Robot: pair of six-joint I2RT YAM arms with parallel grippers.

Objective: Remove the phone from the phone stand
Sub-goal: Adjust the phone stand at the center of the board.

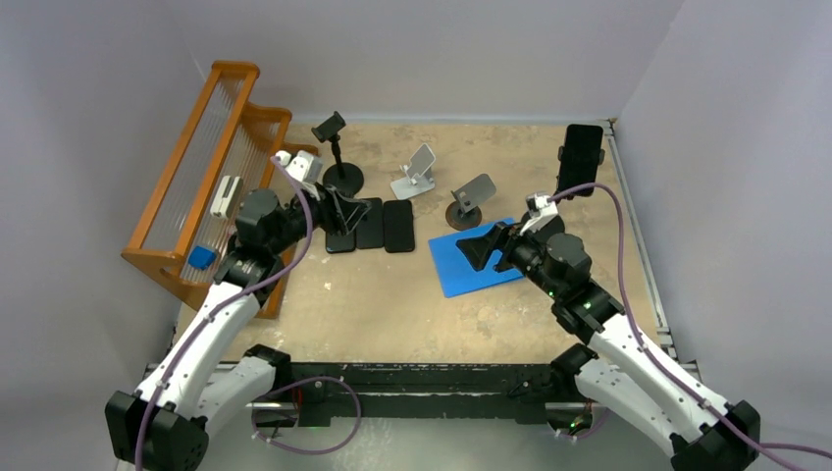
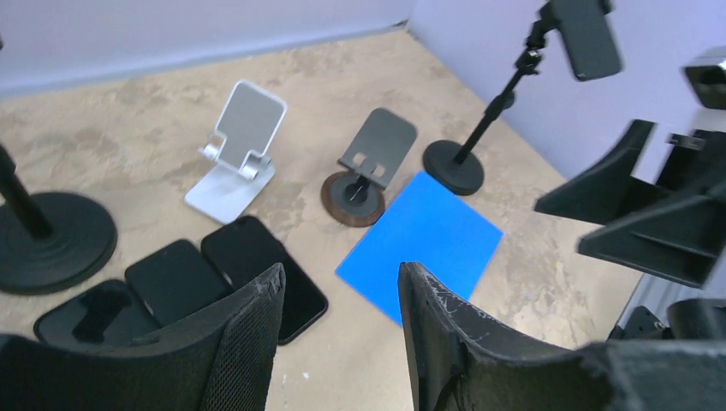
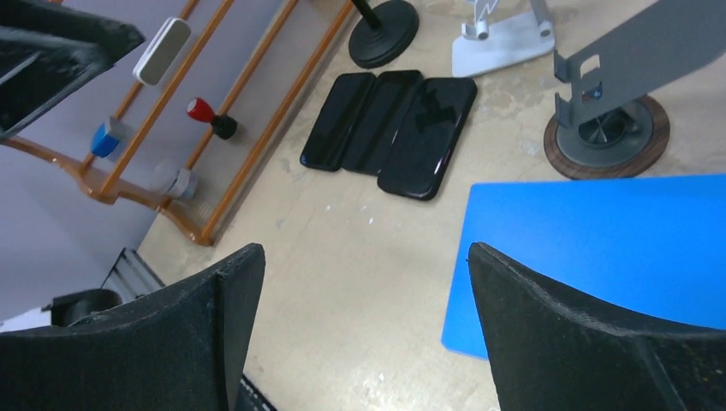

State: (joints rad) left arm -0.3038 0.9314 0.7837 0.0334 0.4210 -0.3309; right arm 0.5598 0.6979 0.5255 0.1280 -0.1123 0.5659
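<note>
A black phone (image 1: 581,157) is clamped upright at the top of a black pole phone stand (image 2: 454,167) at the table's far right; in the left wrist view the phone (image 2: 586,34) shows high up. My left gripper (image 1: 341,211) hovers over three black phones (image 1: 371,226) lying flat side by side, and is open (image 2: 340,274) with nothing between its fingers. My right gripper (image 1: 481,250) hangs over a blue mat (image 1: 476,260), left of and nearer than the clamped phone. It stands wide open (image 3: 364,253) and empty.
An orange wooden rack (image 1: 211,177) with small items stands along the left. Behind the flat phones are a second black pole stand (image 1: 338,157), a silver folding stand (image 1: 417,172) and a grey stand on a round wooden base (image 1: 471,201). Walls close in on three sides.
</note>
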